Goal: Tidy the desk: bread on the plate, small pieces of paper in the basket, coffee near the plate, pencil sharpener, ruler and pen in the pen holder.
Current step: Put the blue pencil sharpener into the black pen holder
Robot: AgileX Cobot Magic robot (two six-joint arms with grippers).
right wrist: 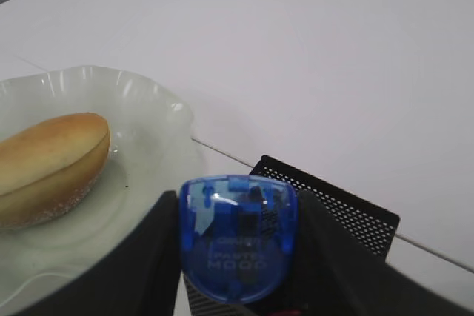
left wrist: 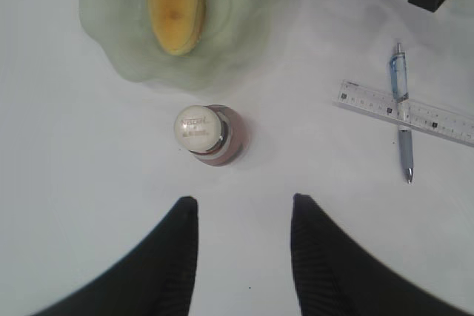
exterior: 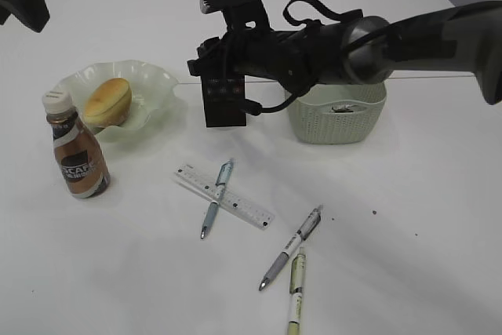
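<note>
Two black fingers of the right gripper point(right wrist: 237, 257) clamp a translucent blue plastic pencil sharpener point(right wrist: 237, 246) directly above the black mesh pen holder point(right wrist: 333, 209). The left gripper point(left wrist: 244, 246) hangs partly spread and empty, with the brown coffee bottle point(left wrist: 211, 135) just ahead of its tips.

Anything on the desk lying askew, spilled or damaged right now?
Nothing spilled or damaged. Still loose: one pen lies crosswise over the ruler, touching it, and two more pens lie scattered nearer the camera. The bread sits on the plate; the coffee bottle stands upright.
</note>
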